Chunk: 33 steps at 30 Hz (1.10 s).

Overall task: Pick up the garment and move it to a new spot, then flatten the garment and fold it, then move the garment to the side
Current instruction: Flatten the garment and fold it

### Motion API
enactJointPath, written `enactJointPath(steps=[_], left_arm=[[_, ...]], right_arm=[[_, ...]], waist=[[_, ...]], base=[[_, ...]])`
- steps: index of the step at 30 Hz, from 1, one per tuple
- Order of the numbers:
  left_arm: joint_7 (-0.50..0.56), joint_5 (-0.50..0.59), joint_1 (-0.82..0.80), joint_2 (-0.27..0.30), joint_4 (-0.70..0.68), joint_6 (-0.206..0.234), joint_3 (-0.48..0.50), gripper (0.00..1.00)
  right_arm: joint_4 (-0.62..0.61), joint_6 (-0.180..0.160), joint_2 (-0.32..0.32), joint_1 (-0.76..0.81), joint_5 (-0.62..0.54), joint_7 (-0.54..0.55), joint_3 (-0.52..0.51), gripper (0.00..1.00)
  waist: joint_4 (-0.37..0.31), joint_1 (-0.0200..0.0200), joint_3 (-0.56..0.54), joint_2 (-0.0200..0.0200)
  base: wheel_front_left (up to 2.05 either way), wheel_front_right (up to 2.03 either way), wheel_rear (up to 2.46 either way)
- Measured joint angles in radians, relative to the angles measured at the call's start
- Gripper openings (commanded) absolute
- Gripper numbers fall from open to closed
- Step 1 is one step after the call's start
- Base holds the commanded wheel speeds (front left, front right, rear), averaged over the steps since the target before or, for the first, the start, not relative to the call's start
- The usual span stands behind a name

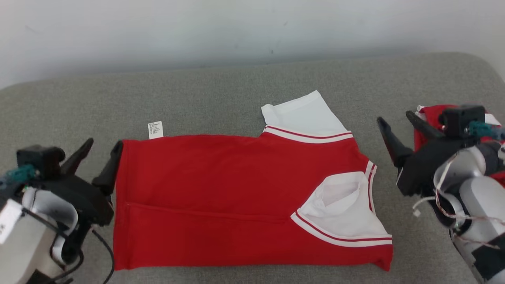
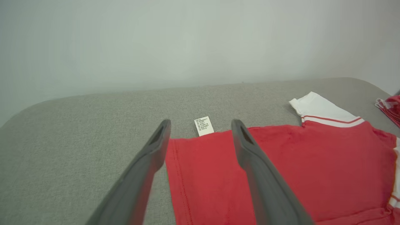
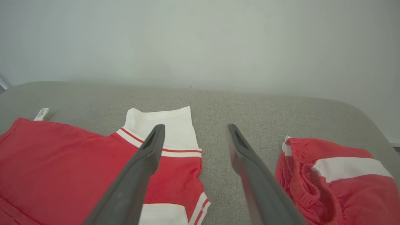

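- Black fingers of the left claw (image 1: 104,142) are spread wide with nothing between them. The inner finger sits at the left hem of the red garment (image 1: 236,189); contact unclear.
- Right claw (image 1: 395,116) is likewise spread and empty, just off the garment's right end.
- Garment lies folded flat mid-way across the grey upholstered surface (image 1: 236,90), with a white sleeve (image 1: 303,114) jutting at the far edge and a label (image 1: 155,129) at the far-left corner.
- Bunched red-and-white cloth (image 3: 343,190) lies beside the right claw, apart from the garment.
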Motion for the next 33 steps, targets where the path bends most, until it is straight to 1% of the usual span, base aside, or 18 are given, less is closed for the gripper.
enactJointPath(steps=[2,4,10,12,16,18,19,23,24,29,33], left_arm=[[0.022,-0.025,-0.054,-0.018,0.044,-0.002,0.012,1.00],[0.053,-0.016,-0.101,-0.027,0.080,-0.018,0.001,1.00],[0.118,-0.029,-0.196,-0.079,0.180,-0.027,-0.010,1.00],[0.131,-0.030,-0.231,-0.088,0.207,-0.035,-0.011,1.00],[0.151,-0.031,-0.301,-0.108,0.253,-0.036,-0.014,1.00],[0.159,-0.031,-0.336,-0.121,0.273,-0.044,-0.021,1.00],[0.163,-0.031,-0.351,-0.129,0.280,-0.044,-0.023,1.00],[0.179,-0.031,-0.400,-0.157,0.321,-0.045,-0.034,1.00],[0.181,-0.031,-0.407,-0.160,0.330,-0.052,-0.038,1.00],[0.182,-0.034,-0.448,-0.174,0.375,-0.054,-0.038,1.00],[0.188,-0.043,-0.483,-0.196,0.410,-0.061,-0.036,1.00]], right_arm=[[0.050,0.002,0.012,-0.075,-0.002,0.032,0.015,1.00],[0.096,0.004,0.028,-0.148,-0.015,0.061,0.033,1.00],[0.224,0.007,0.074,-0.344,-0.072,0.135,0.090,1.00],[0.268,0.003,0.089,-0.405,-0.081,0.155,0.093,1.00],[0.359,0.001,0.097,-0.507,-0.110,0.186,0.108,1.00],[0.399,0.000,0.101,-0.544,-0.119,0.193,0.111,1.00],[0.419,-0.007,0.108,-0.562,-0.119,0.193,0.110,1.00],[0.487,-0.008,0.129,-0.616,-0.126,0.196,0.112,1.00],[0.502,-0.008,0.136,-0.628,-0.126,0.194,0.113,1.00],[0.581,-0.013,0.173,-0.675,-0.133,0.183,0.125,1.00],[0.649,-0.014,0.179,-0.697,-0.148,0.174,0.139,1.00]], waist=[[0.001,0.0000,0.027,0.0000],[0.003,0.0000,0.055,-0.0001],[0.015,0.0001,0.139,0.0000],[0.021,0.0001,0.168,0.0000],[0.035,0.0002,0.225,0.0001],[0.043,0.0002,0.251,0.0001],[0.048,0.0002,0.264,0.0001],[0.068,0.0001,0.310,0.0001],[0.074,0.0001,0.321,0.0002],[0.101,0.0000,0.367,0.0001],[0.122,0.0000,0.391,0.0001]], base=[[0.00,0.00,0.00],[0.00,0.00,0.00],[0.00,0.00,0.00],[0.00,0.00,0.00],[0.00,0.00,0.00],[0.00,0.00,0.00],[0.00,0.00,0.00],[0.00,0.00,0.00],[0.00,0.00,0.00],[0.00,0.00,0.00],[0.00,0.00,0.00]])
